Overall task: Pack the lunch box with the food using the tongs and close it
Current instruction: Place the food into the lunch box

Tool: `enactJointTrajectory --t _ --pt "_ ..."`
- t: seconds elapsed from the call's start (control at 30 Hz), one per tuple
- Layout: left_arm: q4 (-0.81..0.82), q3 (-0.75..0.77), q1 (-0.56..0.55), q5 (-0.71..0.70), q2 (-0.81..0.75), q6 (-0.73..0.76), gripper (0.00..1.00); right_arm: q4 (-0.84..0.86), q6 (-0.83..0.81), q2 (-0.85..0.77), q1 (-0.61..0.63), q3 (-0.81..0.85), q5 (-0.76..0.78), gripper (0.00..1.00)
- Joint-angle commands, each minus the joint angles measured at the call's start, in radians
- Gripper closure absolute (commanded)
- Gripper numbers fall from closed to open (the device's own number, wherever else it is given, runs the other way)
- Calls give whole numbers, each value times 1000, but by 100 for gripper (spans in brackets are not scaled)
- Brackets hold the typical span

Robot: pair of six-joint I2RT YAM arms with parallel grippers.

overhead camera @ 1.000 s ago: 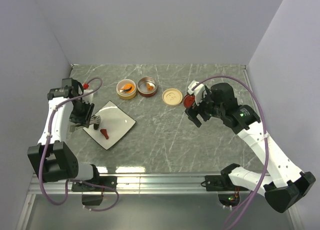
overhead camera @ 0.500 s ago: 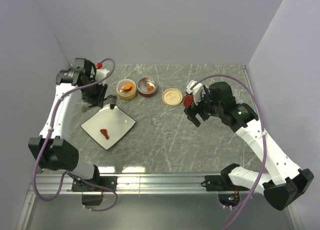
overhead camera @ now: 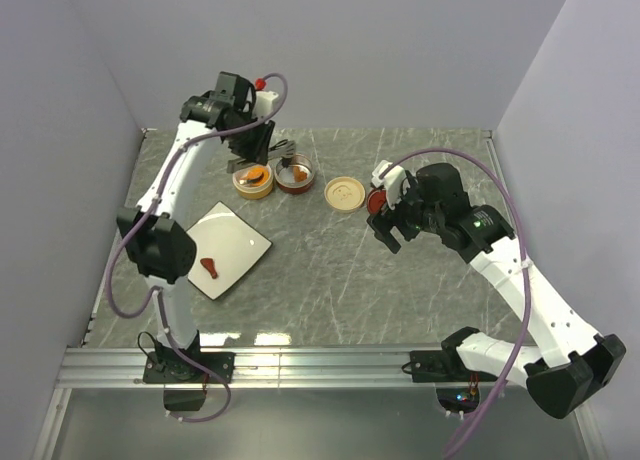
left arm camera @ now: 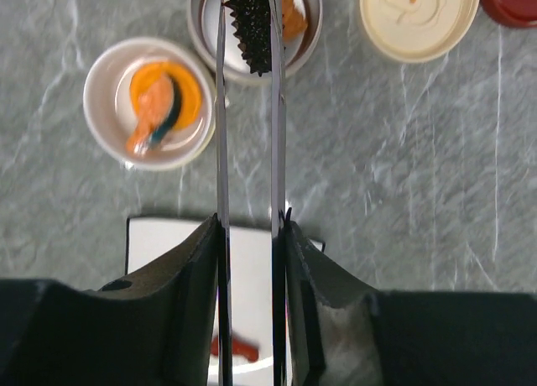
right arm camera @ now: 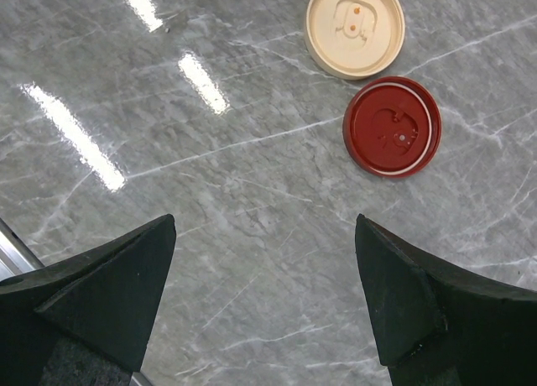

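— What's furthest left?
— The plate (overhead camera: 240, 242), by the table's left edge, one wedge (overhead camera: 209, 267) on it.
— The left gripper (left arm camera: 249, 243)?
— Clamped on the tongs (left arm camera: 222, 109). Their tips pinch a brown piece (left arm camera: 250, 25) over the red tub (left arm camera: 312, 25), beside the cream tub (left arm camera: 101, 84), near the far edge.
— Further right?
— The cream lid (overhead camera: 344, 193) and red lid (right arm camera: 392, 127) lie flat. The right gripper (right arm camera: 265, 222) hovers, jaws spread.

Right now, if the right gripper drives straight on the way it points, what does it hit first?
The right gripper would likely meet bare table first; the red lid sits just ahead, off-centre, depth unclear.
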Motion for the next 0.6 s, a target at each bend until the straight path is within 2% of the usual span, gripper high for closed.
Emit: enactJointTrajectory --t 0.0,0.1,0.57 --pt "68 94 -24 4 55 -36 82 5 11 8 -6 44 10 6" --pt "88 113 -33 -9 96 -39 82 2 11 14 -5 45 13 6" --pt "188 -18 -35 -68 113 -34 80 -5 14 45 -6 65 4 6"
